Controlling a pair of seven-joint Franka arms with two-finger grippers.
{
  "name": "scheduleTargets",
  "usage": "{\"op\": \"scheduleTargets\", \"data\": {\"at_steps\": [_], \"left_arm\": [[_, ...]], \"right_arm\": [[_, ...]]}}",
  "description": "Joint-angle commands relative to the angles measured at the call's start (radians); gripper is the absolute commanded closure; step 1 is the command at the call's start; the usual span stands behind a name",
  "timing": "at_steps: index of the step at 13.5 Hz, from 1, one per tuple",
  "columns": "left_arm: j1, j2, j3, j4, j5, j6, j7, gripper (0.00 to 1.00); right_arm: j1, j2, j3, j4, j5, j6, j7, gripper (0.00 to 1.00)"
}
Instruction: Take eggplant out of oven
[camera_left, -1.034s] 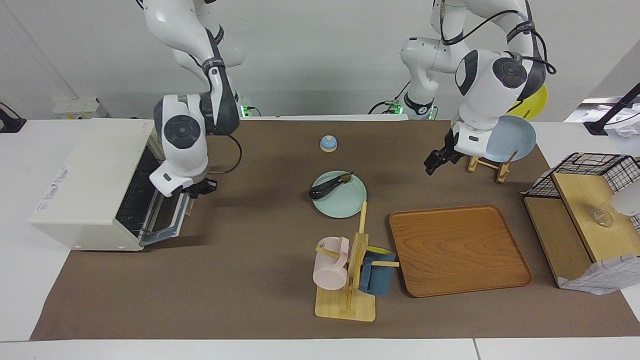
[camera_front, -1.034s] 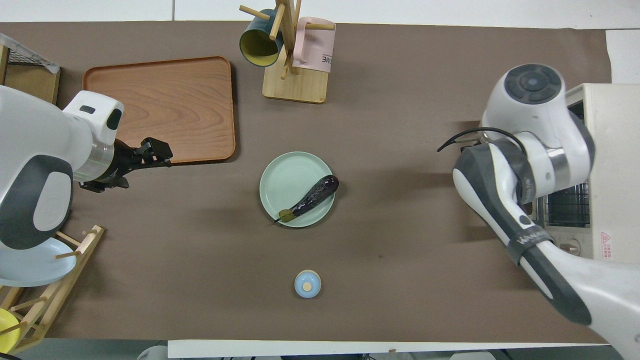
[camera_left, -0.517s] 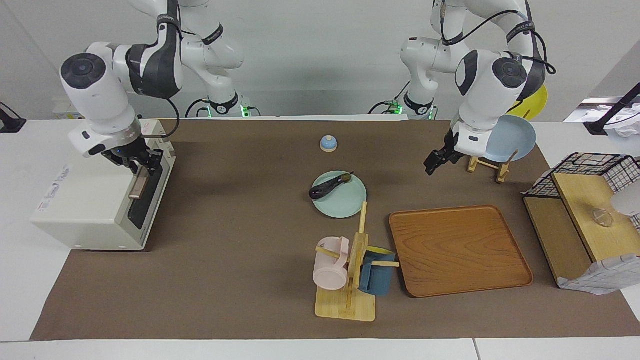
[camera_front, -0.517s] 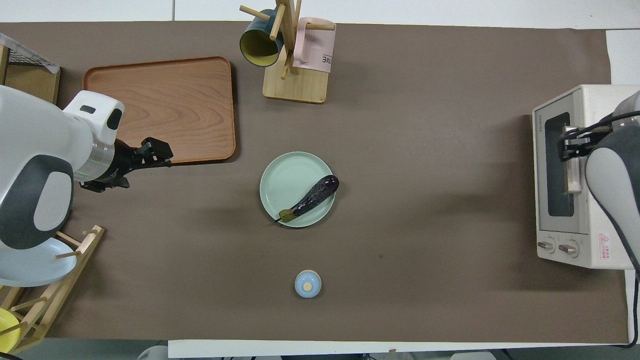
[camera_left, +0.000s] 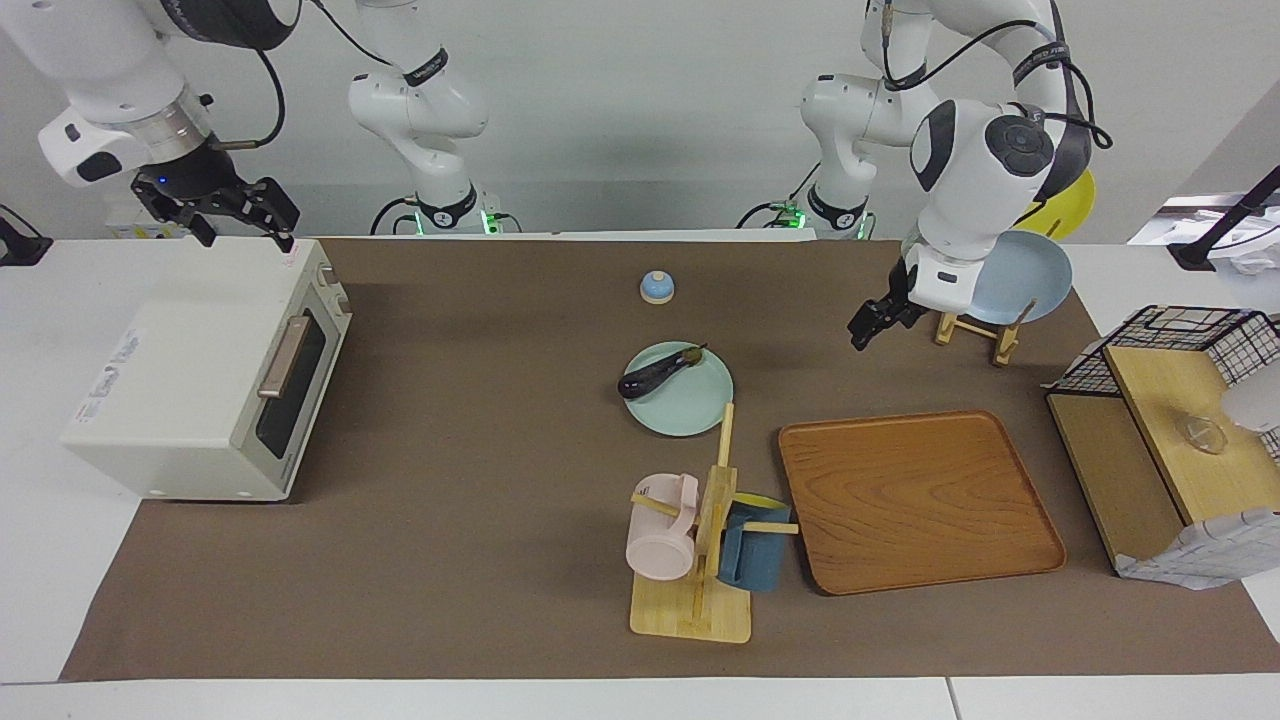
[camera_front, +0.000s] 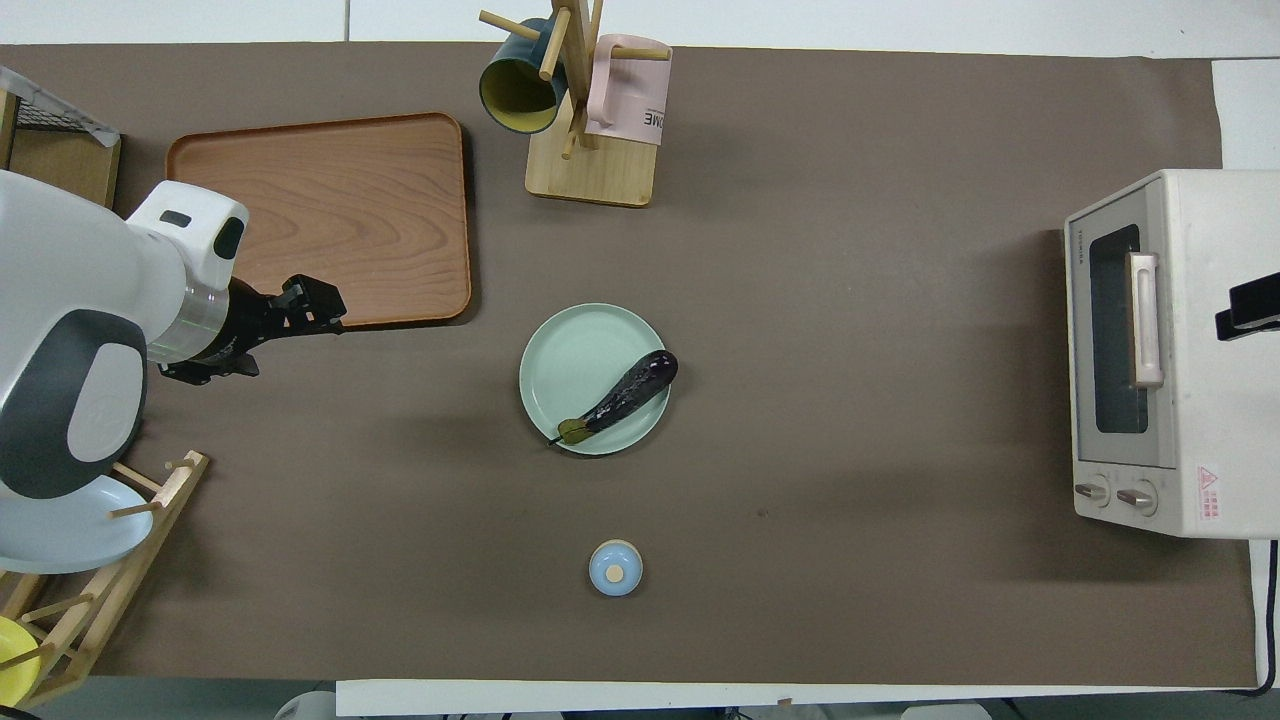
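Note:
The dark purple eggplant (camera_left: 655, 372) (camera_front: 625, 393) lies across the pale green plate (camera_left: 690, 412) (camera_front: 575, 360) in the middle of the table. The cream-white oven (camera_left: 190, 380) (camera_front: 1200, 350) stands at the right arm's end with its door shut and its tan handle (camera_left: 283, 357) (camera_front: 1145, 320) free. My right gripper (camera_left: 215, 212) is open and empty, raised over the middle of the oven's top. In the overhead view only its dark tip (camera_front: 1250, 305) shows. My left gripper (camera_left: 866, 325) (camera_front: 315, 305) waits empty above the mat, beside the dish rack.
A small blue bell (camera_left: 656, 287) (camera_front: 615, 567) sits nearer to the robots than the plate. A wooden tray (camera_left: 915, 500) (camera_front: 320, 215) and a mug tree (camera_left: 700, 540) (camera_front: 585, 110) with two mugs lie farther out. A dish rack (camera_left: 975, 325) (camera_front: 120, 560) and a wire shelf (camera_left: 1170, 400) stand at the left arm's end.
The oven door went from open to shut under my right gripper. The gripper then moved off the door and rose over the oven's top. The left arm and eggplant have not moved.

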Motion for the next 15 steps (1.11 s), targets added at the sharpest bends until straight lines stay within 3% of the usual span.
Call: {"op": "scheduleTargets", "data": {"at_steps": [1, 5, 8, 11, 13, 15], "left_arm": [[-0.108, 0.170, 0.029, 0.284, 0.032, -0.169, -0.362, 0.00], [-0.121, 0.152, 0.026, 0.224, 0.025, -0.100, -0.478, 0.00], [-0.276, 0.187, 0.013, 0.130, 0.022, 0.073, -0.907, 0.00], [-0.362, 0.210, 0.013, 0.130, -0.163, 0.109, -1.162, 0.00], [-0.407, 0.228, 0.013, 0.129, -0.219, 0.184, -1.311, 0.01], [-0.456, 0.314, 0.012, 0.126, -0.343, 0.271, -1.403, 0.01]], "right_arm": [[-0.039, 0.016, -0.006, 0.008, 0.034, -0.007, -0.073, 0.00], [0.016, 0.052, 0.000, 0.033, 0.033, -0.011, -0.073, 0.00], [0.010, 0.037, 0.004, 0.037, 0.034, -0.011, -0.067, 0.00], [-0.006, 0.008, -0.005, 0.005, 0.042, -0.019, -0.067, 0.00], [0.005, 0.007, -0.002, 0.004, 0.042, -0.019, -0.067, 0.00], [0.008, 0.007, 0.003, 0.004, 0.044, -0.019, -0.067, 0.00]]}}
